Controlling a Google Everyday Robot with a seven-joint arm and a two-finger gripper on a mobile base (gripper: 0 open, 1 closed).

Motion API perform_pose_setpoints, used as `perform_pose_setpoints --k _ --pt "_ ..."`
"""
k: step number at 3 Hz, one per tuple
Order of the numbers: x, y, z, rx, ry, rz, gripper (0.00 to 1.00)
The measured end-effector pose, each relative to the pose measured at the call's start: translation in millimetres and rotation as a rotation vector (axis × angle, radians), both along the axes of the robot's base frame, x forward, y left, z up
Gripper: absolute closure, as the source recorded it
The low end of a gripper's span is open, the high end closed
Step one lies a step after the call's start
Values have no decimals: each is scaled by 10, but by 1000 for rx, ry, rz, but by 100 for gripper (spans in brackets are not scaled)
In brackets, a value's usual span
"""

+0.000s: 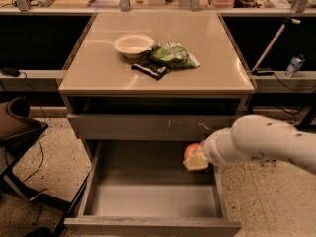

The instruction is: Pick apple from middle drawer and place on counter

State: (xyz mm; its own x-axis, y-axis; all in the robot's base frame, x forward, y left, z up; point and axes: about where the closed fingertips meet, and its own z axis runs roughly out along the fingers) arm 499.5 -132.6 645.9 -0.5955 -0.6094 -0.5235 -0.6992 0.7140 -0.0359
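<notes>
The small red-orange apple (192, 151) with a yellowish patch hangs at the end of my white arm, in the gripper (197, 160). The gripper is shut on it at the right rear of the open middle drawer (148, 199). The apple is held above the grey drawer floor, about level with the bottom of the scratched drawer front (148, 126) above it. The glossy beige counter (197, 75) tops the cabinet, higher up. My arm comes in from the right edge.
On the counter sit a white bowl (133, 44), a green bag (172, 55) and a black packet (150, 69). A dark chair (17, 127) stands at the left. A water bottle (295, 65) and a white rod (272, 41) are at the right.
</notes>
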Motion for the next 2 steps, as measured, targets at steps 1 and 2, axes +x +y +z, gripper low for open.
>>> perform_pose_setpoints --k 1,2 --pt "19 -3 395 1 -74 -5 100" --pt "113 -85 547 -6 -80 -24 100"
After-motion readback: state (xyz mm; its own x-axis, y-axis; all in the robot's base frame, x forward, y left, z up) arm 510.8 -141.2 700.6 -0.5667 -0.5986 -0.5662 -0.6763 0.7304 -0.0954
